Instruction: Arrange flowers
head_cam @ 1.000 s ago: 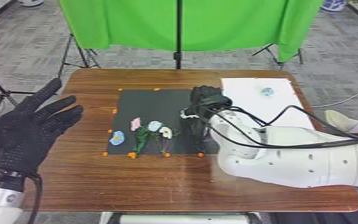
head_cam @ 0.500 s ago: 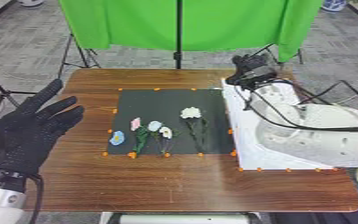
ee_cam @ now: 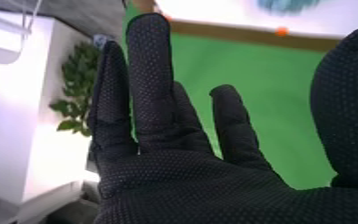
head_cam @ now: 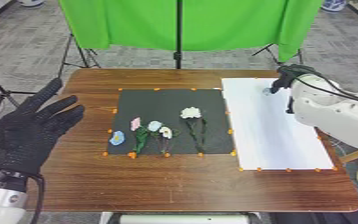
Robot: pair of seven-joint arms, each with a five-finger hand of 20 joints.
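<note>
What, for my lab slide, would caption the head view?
Pink, white and blue flowers on dark rectangular mat; black-gloved right hand at white sheet.

A hand could cross the near strip of the surface (head_cam: 158,187) or the near half of the white sheet (head_cam: 282,145). Flowers (head_cam: 190,113) obstruct the near part of the black mat (head_cam: 153,102); the right hand (head_cam: 293,73) blocks the sheet's far right corner.

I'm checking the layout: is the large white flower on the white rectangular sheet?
No, the large white flower lies on the dark rectangular mat.
</note>
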